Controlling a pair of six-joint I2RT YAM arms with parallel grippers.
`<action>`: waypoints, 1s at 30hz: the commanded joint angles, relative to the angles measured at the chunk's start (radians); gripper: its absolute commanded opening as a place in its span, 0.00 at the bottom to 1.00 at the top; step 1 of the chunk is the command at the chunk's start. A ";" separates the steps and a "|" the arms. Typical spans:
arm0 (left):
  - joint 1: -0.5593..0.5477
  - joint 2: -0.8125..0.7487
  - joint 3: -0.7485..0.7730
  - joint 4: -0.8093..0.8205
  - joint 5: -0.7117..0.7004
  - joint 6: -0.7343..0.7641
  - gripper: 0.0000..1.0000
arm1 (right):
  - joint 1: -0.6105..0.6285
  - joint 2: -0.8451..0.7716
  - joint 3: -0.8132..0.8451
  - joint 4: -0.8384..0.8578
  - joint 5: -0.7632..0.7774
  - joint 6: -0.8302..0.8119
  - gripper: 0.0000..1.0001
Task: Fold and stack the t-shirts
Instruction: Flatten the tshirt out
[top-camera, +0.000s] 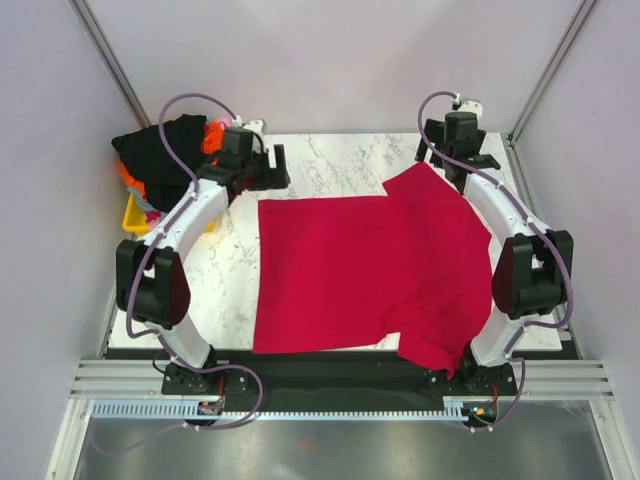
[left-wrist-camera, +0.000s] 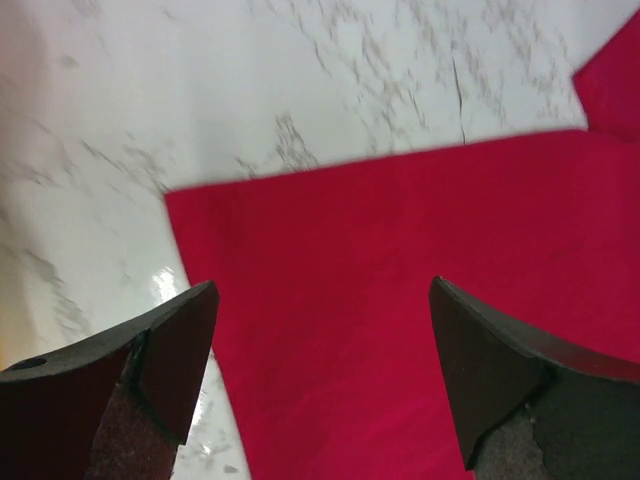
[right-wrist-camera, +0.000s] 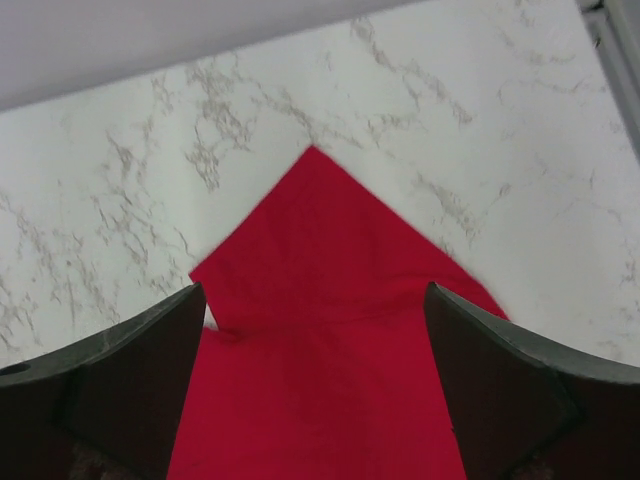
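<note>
A crimson red t-shirt (top-camera: 360, 270) lies spread flat on the marble table, one sleeve pointing to the far right and another hanging over the near edge. My left gripper (top-camera: 277, 165) is open and empty above the shirt's far left corner (left-wrist-camera: 400, 300). My right gripper (top-camera: 462, 168) is open and empty above the far right sleeve (right-wrist-camera: 320, 300). A heap of other shirts, black (top-camera: 155, 150) and orange (top-camera: 212, 135), sits at the far left.
A small yellow bin (top-camera: 135, 215) stands at the left edge under the heap of shirts. Bare marble table (top-camera: 330, 160) shows along the back and on the left. Grey walls close in on the left, back and right.
</note>
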 joint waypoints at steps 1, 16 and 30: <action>-0.034 0.042 -0.139 0.052 0.021 -0.140 0.93 | -0.019 0.050 -0.084 -0.112 -0.052 0.057 0.98; -0.036 0.375 -0.008 0.091 0.045 -0.283 0.90 | -0.053 0.423 0.096 -0.198 -0.187 0.151 0.95; 0.090 0.719 0.490 -0.090 0.091 -0.286 0.89 | -0.053 0.779 0.572 -0.255 -0.346 0.260 0.95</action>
